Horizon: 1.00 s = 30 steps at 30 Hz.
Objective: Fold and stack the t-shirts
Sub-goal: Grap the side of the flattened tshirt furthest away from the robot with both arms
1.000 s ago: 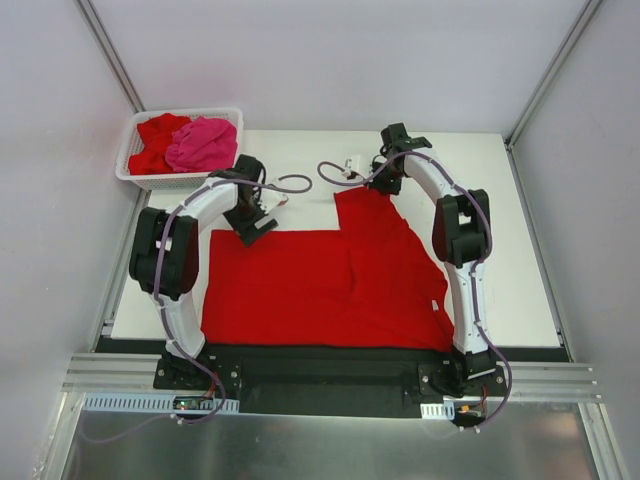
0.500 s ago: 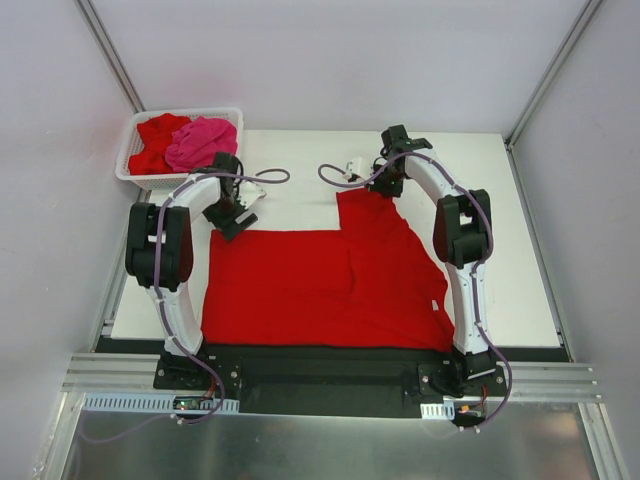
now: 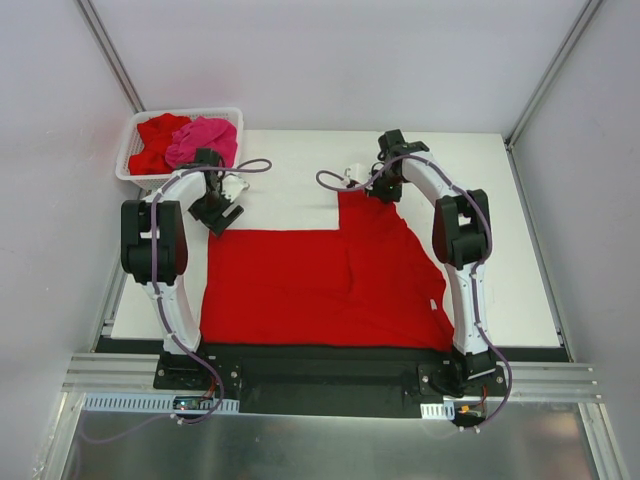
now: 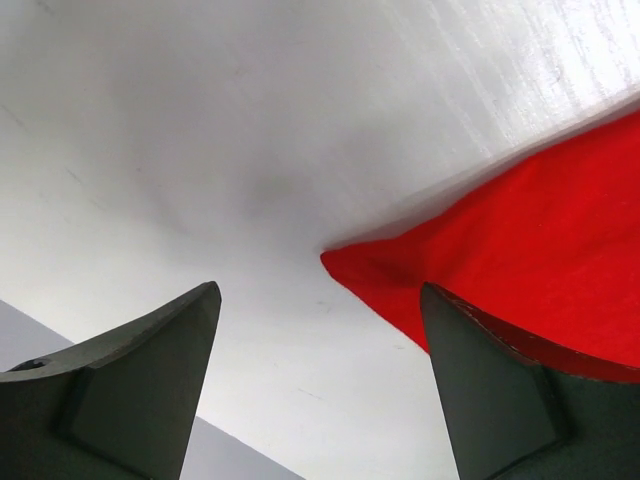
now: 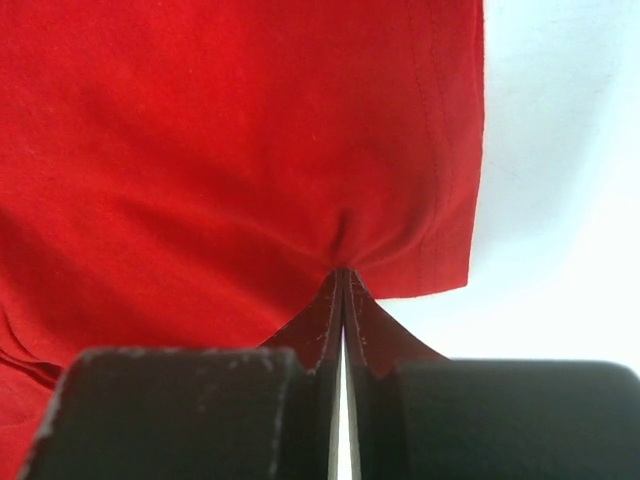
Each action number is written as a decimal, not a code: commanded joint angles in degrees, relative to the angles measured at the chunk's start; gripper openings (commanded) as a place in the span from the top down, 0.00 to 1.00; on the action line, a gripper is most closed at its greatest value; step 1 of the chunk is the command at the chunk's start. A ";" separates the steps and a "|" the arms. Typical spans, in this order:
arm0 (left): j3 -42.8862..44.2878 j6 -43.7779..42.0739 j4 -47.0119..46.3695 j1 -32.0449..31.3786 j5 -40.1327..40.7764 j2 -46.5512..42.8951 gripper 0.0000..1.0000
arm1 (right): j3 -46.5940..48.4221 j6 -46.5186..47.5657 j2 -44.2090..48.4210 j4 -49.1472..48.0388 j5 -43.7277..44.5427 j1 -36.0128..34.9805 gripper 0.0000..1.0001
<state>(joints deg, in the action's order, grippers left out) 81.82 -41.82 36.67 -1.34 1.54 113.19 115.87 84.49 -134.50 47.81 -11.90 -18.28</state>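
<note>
Far left corner first: white plastic lattice basket (image 3: 128, 172) at the table's edge, stuffed with a crumpled bright red t-shirt (image 3: 155, 138) on the left and a bunched hot pink t-shirt (image 3: 205, 142) on the right, the two touching.

Down on the white tabletop (image 3: 510, 260): large bright red t-shirt (image 3: 300, 290) (image 4: 540, 260) (image 5: 200, 130) spread flat, running along the near edge between both arm bases, one part jutting toward the far side on the right.

Right gripper (image 3: 386, 186) (image 5: 343, 275) clamped tight on that far part, fingers pressed together, cloth puckered into the pinch just beside a stitched corner.

Left gripper (image 3: 215, 213) (image 4: 318, 300) spread wide, gripping nothing, hanging over bare tabletop just beside the shirt's far left corner. From the left wrist, a red point of cloth visible past the dark fingers.

Round about: pale grey walls (image 3: 330, 60) on three sides, black base plate (image 3: 330, 365) under the arms, silver aluminium rail (image 3: 330, 392) along the near edge.
</note>
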 commanded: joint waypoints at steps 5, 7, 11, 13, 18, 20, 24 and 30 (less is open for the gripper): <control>2.03 2.10 2.27 0.29 -4.53 -2.80 0.19 | 0.14 1.38 4.16 1.85 0.65 -1.40 0.99; 1.68 2.01 2.36 0.29 -4.62 -2.62 0.19 | 0.23 1.29 4.15 1.85 0.74 -1.67 0.99; 1.67 1.31 2.45 0.64 -4.97 -1.83 0.23 | 0.14 1.03 4.33 1.85 0.65 -2.02 0.99; 1.76 -0.80 2.45 0.82 -4.27 -1.22 0.23 | 0.05 1.12 4.42 1.93 0.83 -2.02 0.99; 2.55 -7.72 3.59 0.99 -4.00 -2.18 0.23 | -0.30 1.29 4.68 2.28 1.27 -2.02 0.99; 2.47 -10.55 4.47 0.99 -4.18 -3.58 0.23 | -0.47 1.12 4.86 2.29 1.35 -2.11 0.99; 2.99 -21.59 6.75 2.49 -4.79 -5.52 0.23 | -0.65 0.68 4.77 2.46 1.44 -2.02 0.99; 3.26 -37.94 9.13 2.58 -5.75 -7.10 0.22 | -1.44 0.24 5.03 2.55 1.79 -2.20 0.99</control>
<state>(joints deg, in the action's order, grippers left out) 83.37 -64.31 41.82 0.89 -1.67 109.75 115.35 84.86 -134.41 48.27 -10.22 -20.14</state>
